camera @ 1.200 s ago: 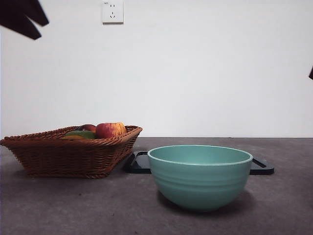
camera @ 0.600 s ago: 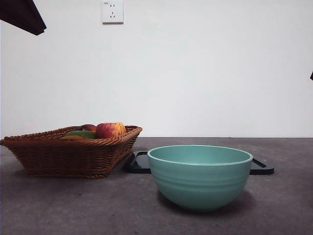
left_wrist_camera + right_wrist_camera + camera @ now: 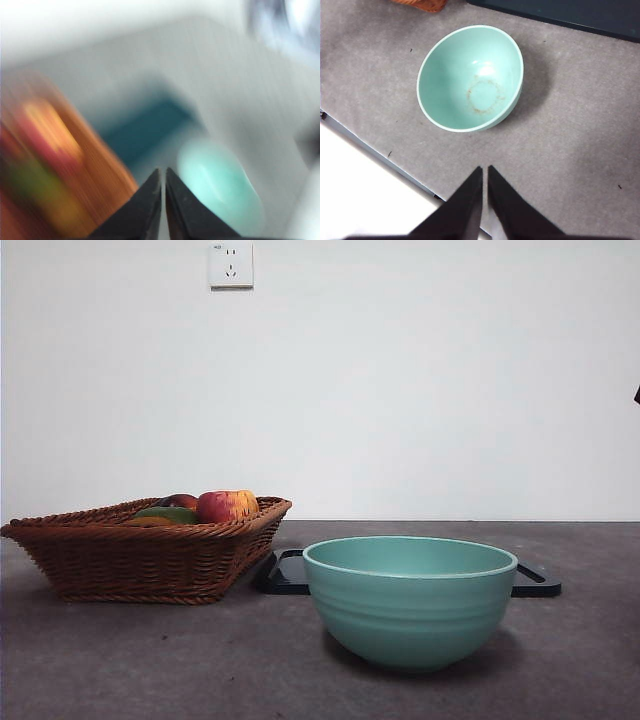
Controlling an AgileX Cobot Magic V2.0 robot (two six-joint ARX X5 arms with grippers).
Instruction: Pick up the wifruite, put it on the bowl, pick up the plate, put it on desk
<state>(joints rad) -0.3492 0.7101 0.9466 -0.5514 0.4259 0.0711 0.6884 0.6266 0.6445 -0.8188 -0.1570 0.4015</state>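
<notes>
The left gripper [image 3: 163,172] has its two black jaws pressed together with nothing between them, and its wrist picture is strongly blurred; it is high above the basket [image 3: 55,165] and the bowl [image 3: 217,182], so both appear only as smeared shapes. The right gripper [image 3: 485,172] is also clenched and empty, hanging above the desk [image 3: 570,150] near its edge, with the bowl [image 3: 470,77] below and in front of it. The bowl is empty; only a faint brownish ring shows on its bottom. In the front view no gripper is visible except a tiny dark tip at the right edge. There the bowl [image 3: 410,600] stands on the desk [image 3: 150,660], a dark flat tray [image 3: 285,575] lies just behind it, and the basket [image 3: 140,555] stands to the side of it with fruits inside: a red-and-yellow apple [image 3: 226,505], a green fruit [image 3: 168,513], and behind them a dark reddish piece [image 3: 180,501] which may be the wifruite, but I cannot tell for sure. The risk I see is choosing the wrong fruit, because they lie close together and the small one is half hidden. Also the jaws must open before going down, or they will push the fruits aside.
</notes>
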